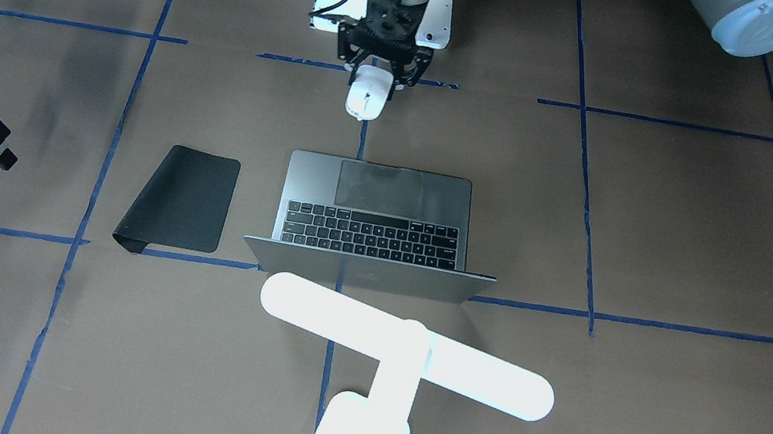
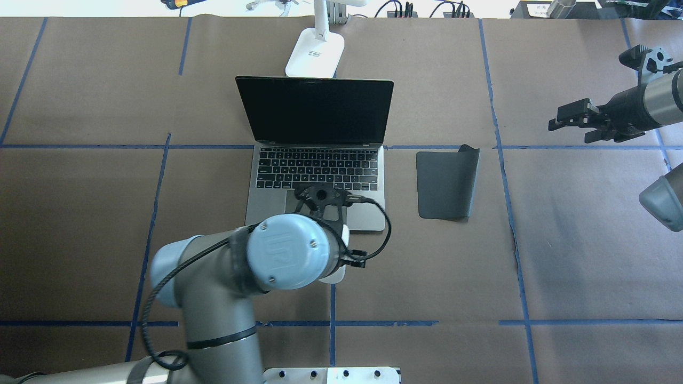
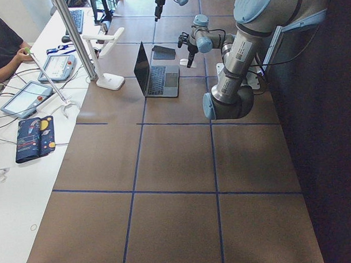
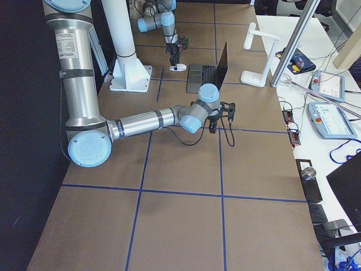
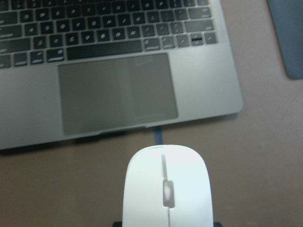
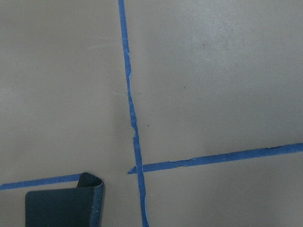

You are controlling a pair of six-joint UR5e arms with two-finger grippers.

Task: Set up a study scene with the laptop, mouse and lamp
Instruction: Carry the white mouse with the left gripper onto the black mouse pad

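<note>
The grey laptop point(image 1: 376, 207) stands open at the table's middle, screen dark point(image 2: 315, 109). The white T-shaped lamp point(image 1: 403, 347) stands behind its lid, and its base point(image 2: 315, 53) shows in the overhead view. My left gripper point(image 1: 376, 80) is shut on the white mouse point(image 1: 366, 98), just in front of the laptop's trackpad edge. The left wrist view shows the mouse point(image 5: 166, 189) close up, pointing at the trackpad. I cannot tell whether the mouse touches the table. My right gripper point(image 2: 555, 121) is open and empty, far out to the right.
A flat black mouse pad point(image 2: 445, 184) lies to the right of the laptop, with its far corner curled up point(image 6: 90, 182). Blue tape lines cross the brown table. The white robot pedestal point(image 4: 128, 73) stands at the near edge.
</note>
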